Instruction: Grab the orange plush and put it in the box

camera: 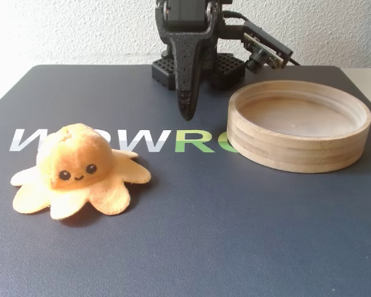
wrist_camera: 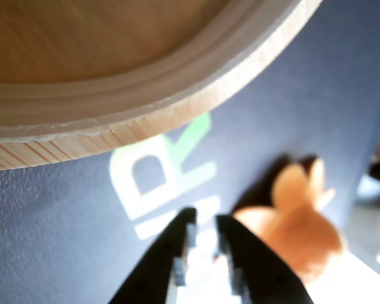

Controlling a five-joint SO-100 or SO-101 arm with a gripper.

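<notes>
Orange plush [camera: 79, 173] sits flat on the bench [camera: 235, 235], at the left in the fixed view, tentacles spread, face toward that camera. Nothing touches it. In the wrist view it shows as a blurred orange shape [wrist_camera: 297, 228] just beside the fingertips, lower right.

Box [camera: 297, 151] stands at the right in the fixed view, well apart from the plush. Its floor is bare; nothing lies in it. Wrist view shows only an arc of its layered rim [wrist_camera: 177, 107] at the top.

Pincer [camera: 185, 111] hangs tip-down between plush and box, toward the rear of the bench. Wrist view: fingers nearly together, a thin gap left between them, nothing held [wrist_camera: 204, 244].

Progress, as judged: nothing done yet. Grasp not made, plush not lifted, box empty. Remaining: reach over to the plush, open, close on the head, carry across, release over the box.

Writing: large letters printed on the bench mat [camera: 136, 141], white then green. Reads roughly "WOWRO", first letters partly hidden by the plush, the end cut off by the box. Wrist view shows a green "R" [wrist_camera: 190, 142] plus a white letter, blurred. No other labels legible.
</notes>
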